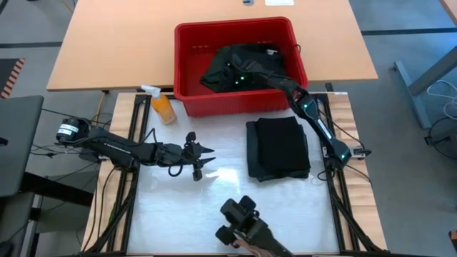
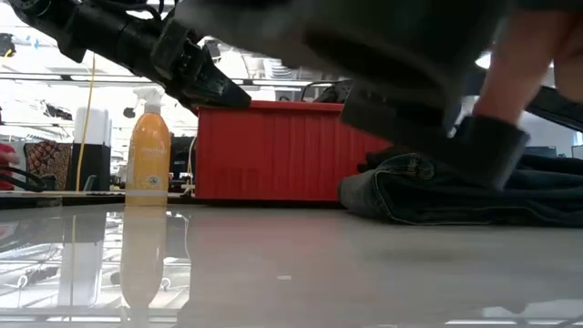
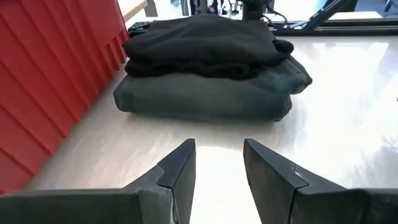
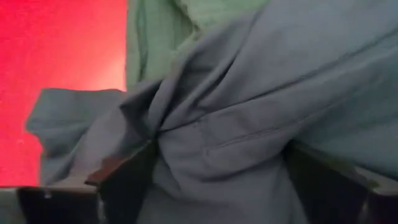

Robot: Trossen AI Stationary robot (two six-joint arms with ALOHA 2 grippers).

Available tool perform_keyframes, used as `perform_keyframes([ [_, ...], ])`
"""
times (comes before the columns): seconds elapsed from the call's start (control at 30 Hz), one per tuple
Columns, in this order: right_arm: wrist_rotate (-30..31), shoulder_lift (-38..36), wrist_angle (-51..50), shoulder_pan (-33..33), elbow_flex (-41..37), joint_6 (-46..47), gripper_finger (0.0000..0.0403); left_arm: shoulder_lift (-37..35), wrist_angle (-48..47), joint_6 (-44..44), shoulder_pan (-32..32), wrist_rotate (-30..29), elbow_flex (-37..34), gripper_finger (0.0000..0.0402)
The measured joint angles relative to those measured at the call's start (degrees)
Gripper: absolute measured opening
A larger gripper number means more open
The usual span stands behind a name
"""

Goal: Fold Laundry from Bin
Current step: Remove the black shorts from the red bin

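Note:
The red bin (image 1: 214, 106) stands at the table's far side, with a crumpled heap of dark laundry (image 1: 228, 61) on its floor. My right gripper (image 1: 241, 73) reaches down into the bin from the right. Its fingers are open over the heap, with a ridge of dark cloth (image 4: 249, 124) between them. A folded stack of dark garments (image 1: 278, 148) lies flat on the table in front of the bin. My left gripper (image 1: 203, 160) hovers open and empty left of the stack, pointing toward it (image 3: 205, 68). My right gripper comes at the laundry heap from above, slanting down, and its open fingers (image 4: 124, 180) stand on either side of a raised fold of cloth. I cannot tell whether they touch the cloth. The heap lies in the bin.
An orange spray bottle (image 1: 163, 107) stands at the bin's near left corner. A person's hand holds a dark device (image 1: 239, 214) over the table's near edge. Bare white table top spreads between my left gripper and the folded stack.

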Motion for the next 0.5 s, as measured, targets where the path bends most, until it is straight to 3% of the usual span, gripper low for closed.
perform_keyframes([
  [0.17, 0.0, -0.4, 0.1, 1.0, -1.1, -2.2, 0.0288, 0.0, -1.6, -0.4, -0.1, 0.0, 0.0, 0.0125],
  [0.4, -7.3, -2.9, 3.0, 2.4, -0.8, -3.0, 0.0042, 0.0, -2.1, -1.1, -0.1, -0.1, 0.0, 0.0125],
  [0.5, -7.9, -7.2, 7.0, 2.3, -0.8, -1.4, 0.0035, 0.0, -2.1, -1.1, -0.1, -0.1, 0.0, 0.0125],
])
